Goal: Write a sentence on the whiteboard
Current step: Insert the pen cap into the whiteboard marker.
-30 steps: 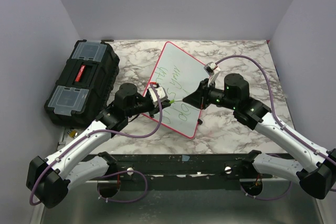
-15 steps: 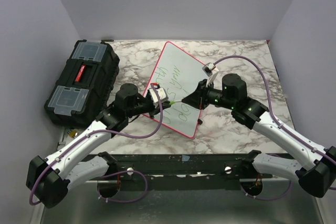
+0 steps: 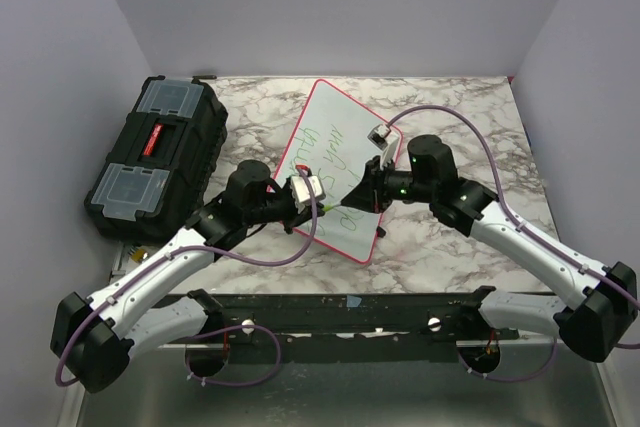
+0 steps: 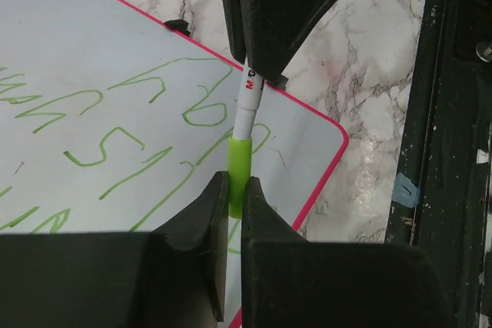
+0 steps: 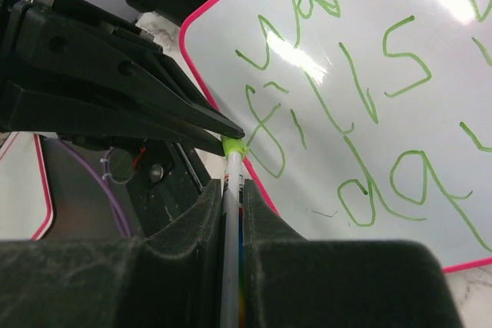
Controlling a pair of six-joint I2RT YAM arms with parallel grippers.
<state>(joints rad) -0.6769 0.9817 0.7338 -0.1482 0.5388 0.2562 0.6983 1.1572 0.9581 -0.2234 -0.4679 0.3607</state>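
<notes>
R fingers point(image 3: 356, 197) w/ pen point(image 4: 246, 101) slid toward 9 o'clock over board point(image 3: 345, 132); L fingers point(image 3: 317, 202) w/ cap point(image 4: 239, 165) edged toward 3 o'clock. Gap betw. them shrank; tips nearly meet.

A black toolbox point(image 3: 155, 159) sits at the left side of the marble-patterned table point(image 3: 260, 107), turned at an angle. It has a clear-lidded compartment at each end and a red part in the middle of its top. Pale lavender walls point(image 3: 330, 7) close in three sides. A dark metal rail point(image 3: 300, 309) along the near edge bears a scrap of blue tape point(image 4: 405, 190)
</notes>
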